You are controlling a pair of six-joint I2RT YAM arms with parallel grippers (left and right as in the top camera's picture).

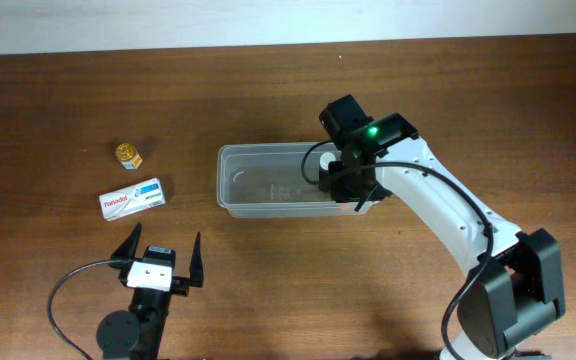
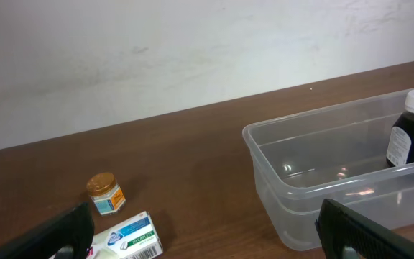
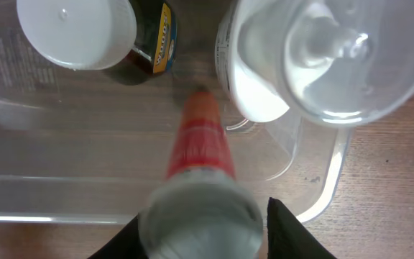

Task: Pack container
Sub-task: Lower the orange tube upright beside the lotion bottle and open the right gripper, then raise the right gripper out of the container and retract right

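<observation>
Your container point(image 1: 268, 185) lies open side up near the middle of the brown surface point(image 1: 368, 290), its long axis running left to right in the overhead view. At its right end a dark bottle point(image 3: 74, 32) with a white cap stands upright; its yellow label carries print too blurred to read. Beside that bottle is a white bottle point(image 3: 329, 57) under a clear cap. Your right hand point(image 3: 201, 216) hangs over that same end, its fingers narrowly apart on either side of the grey cap of a red-labelled bottle point(image 3: 200, 180); you cannot tell whether they press on it. Your left hand point(image 1: 163, 255) is spread wide near the front edge, holding nothing. Well left of the container lie a white box point(image 1: 133, 198) with red lettering that looks like "Panadol" and a small gold-lidded jar point(image 1: 128, 154).
</observation>
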